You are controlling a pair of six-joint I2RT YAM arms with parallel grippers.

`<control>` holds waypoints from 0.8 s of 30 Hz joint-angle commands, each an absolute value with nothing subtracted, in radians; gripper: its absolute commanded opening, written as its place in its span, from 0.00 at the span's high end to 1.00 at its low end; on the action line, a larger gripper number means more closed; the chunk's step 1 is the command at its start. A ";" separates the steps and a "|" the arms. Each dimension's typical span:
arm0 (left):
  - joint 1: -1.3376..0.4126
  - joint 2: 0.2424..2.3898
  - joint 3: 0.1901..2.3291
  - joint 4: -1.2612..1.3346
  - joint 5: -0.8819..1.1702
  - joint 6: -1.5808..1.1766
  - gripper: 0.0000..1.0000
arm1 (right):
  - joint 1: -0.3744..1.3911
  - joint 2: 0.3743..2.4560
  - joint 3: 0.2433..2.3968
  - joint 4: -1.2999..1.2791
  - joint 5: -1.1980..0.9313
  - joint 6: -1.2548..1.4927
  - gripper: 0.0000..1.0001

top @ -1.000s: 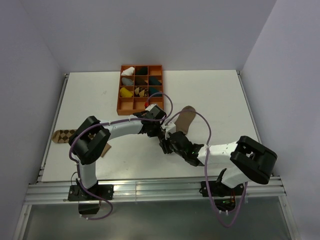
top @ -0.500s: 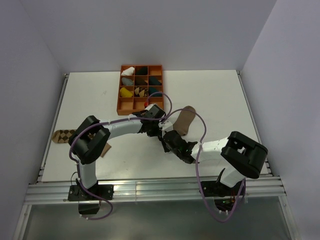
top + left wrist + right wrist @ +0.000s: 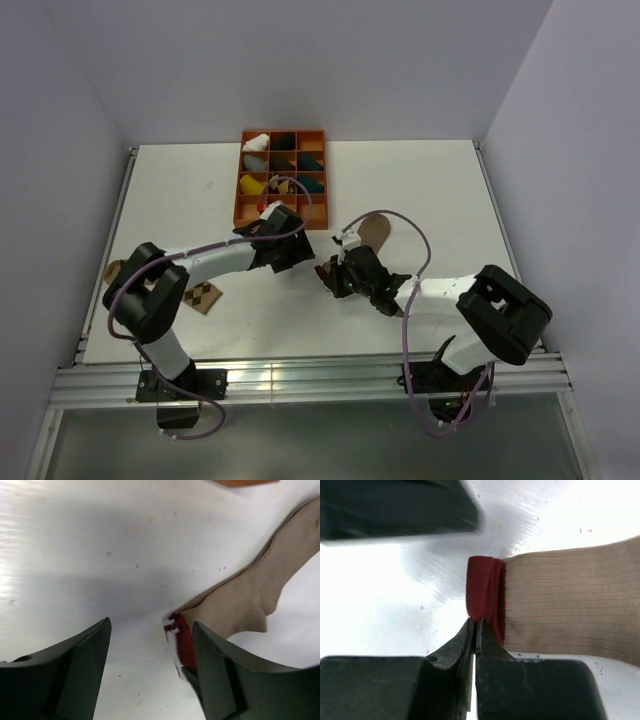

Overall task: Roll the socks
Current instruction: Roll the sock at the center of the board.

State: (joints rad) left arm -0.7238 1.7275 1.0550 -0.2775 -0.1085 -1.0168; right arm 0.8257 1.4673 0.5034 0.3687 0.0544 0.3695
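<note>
On bench (image 3: 430, 190): tray (image 3: 250, 210) far centre; sock (image 3: 372, 233) right of centre, nearer; other sock (image 3: 203, 297) near left, partly under left arm (image 3: 215, 258).

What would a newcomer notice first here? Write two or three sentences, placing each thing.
The dark red cuff of the tan sock draws the eye at the centre, with the right claw shut at its edge and the left claw open nearby. An orange tray of colourful sock bundles stands at the back; an argyle sock lies at the left, partly under the left arm.
</note>
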 commanded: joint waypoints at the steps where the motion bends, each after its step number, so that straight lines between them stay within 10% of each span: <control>1: -0.696 1.615 0.950 -0.149 -0.101 -1.095 0.28 | 0.744 1.427 0.468 0.452 -0.161 0.494 1.00; 24: -0.738 1.680 0.850 0.087 -0.009 -1.129 0.33 | 0.399 1.726 0.368 0.838 -0.618 0.850 1.00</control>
